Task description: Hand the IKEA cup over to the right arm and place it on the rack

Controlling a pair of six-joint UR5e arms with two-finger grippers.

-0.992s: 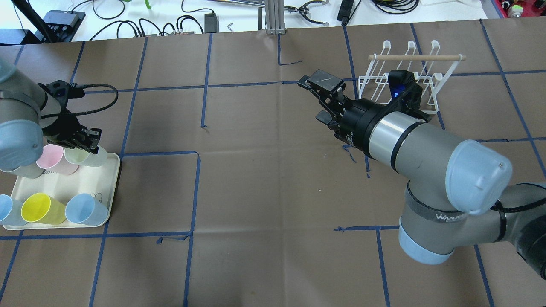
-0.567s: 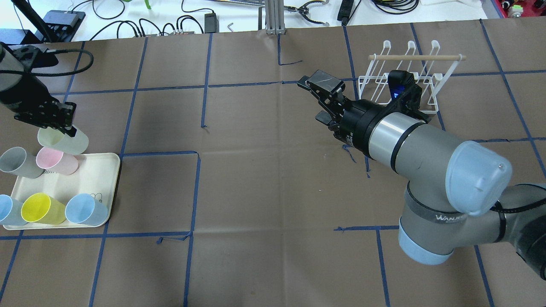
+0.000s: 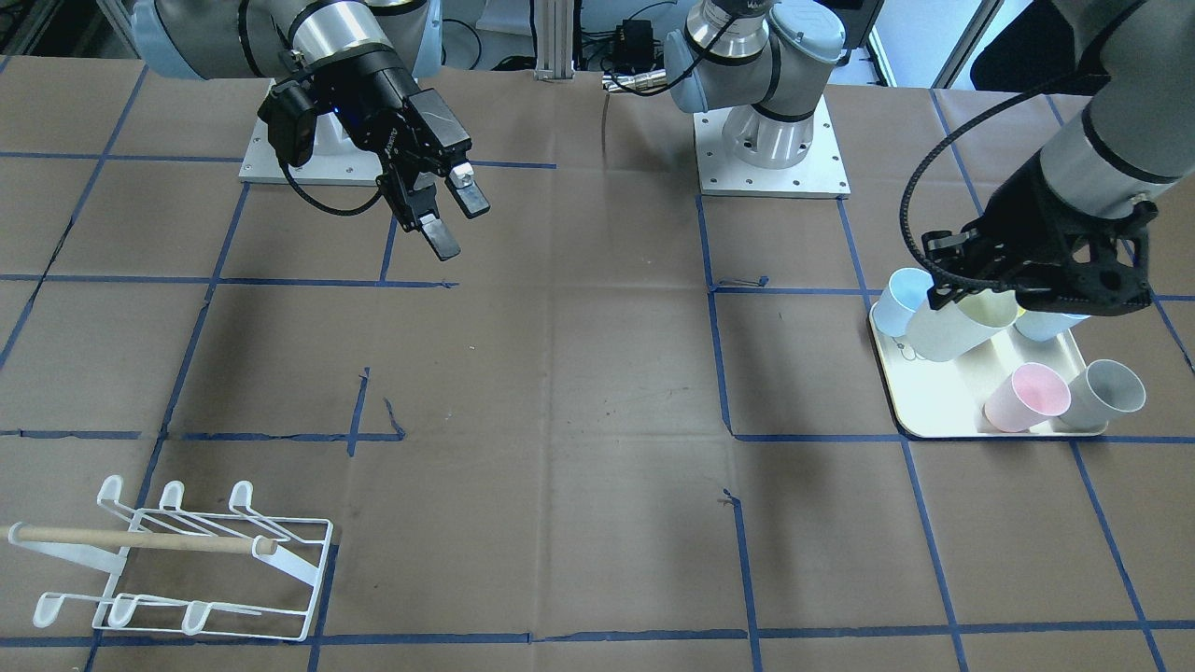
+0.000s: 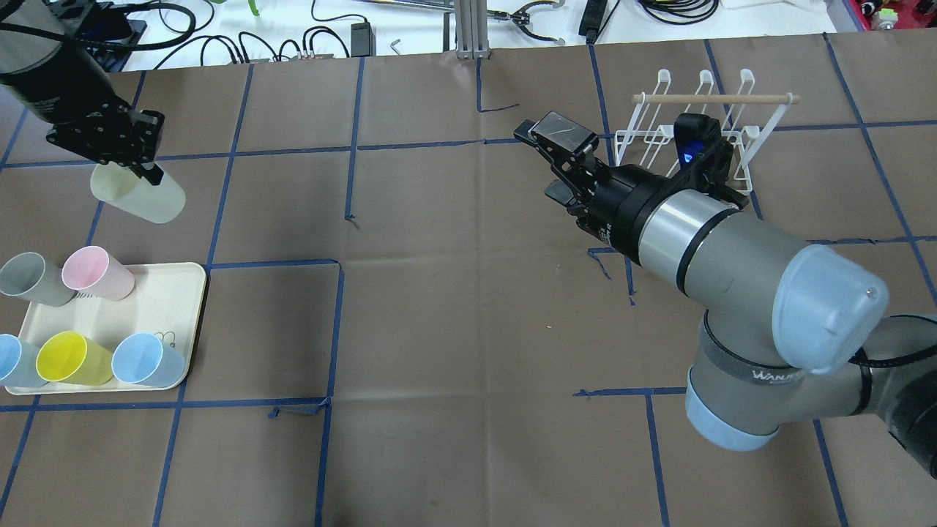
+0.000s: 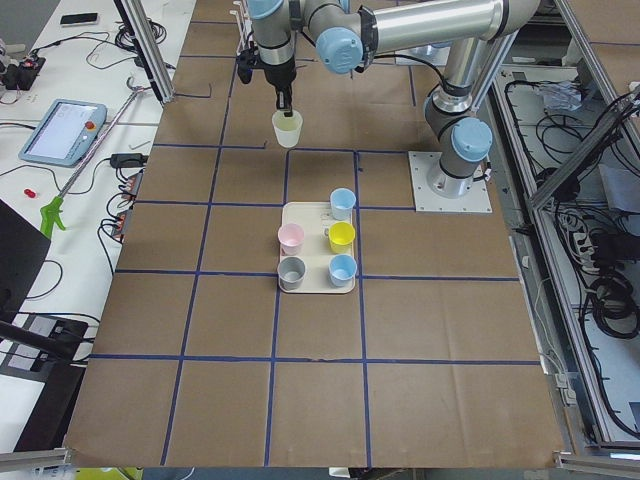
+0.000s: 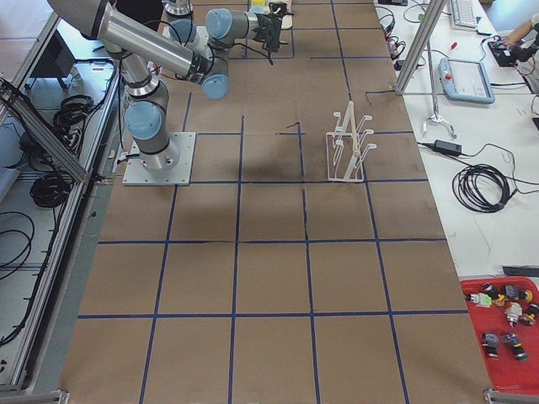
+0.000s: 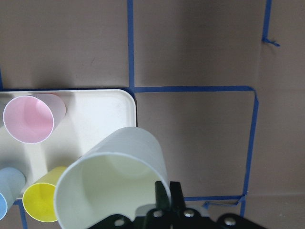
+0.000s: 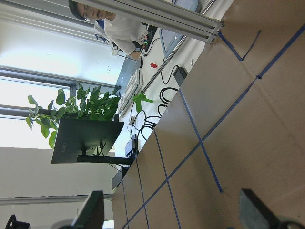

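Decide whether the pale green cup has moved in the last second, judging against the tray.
Yes. Held by the left gripper, the pale green cup has left the tray and gone up, toward the middle of the table.

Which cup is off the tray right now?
The pale green cup, held at its rim by the left end effector; the pink, grey, yellow and both blue cups sit on the tray.

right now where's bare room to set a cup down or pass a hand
Widest bare stretch: the middle of the table, between the tray and the rack. Crowded: the tray, five cups on it. The left hand holds a pale cup in the air near the tray; the open right hand hangs over the right half.
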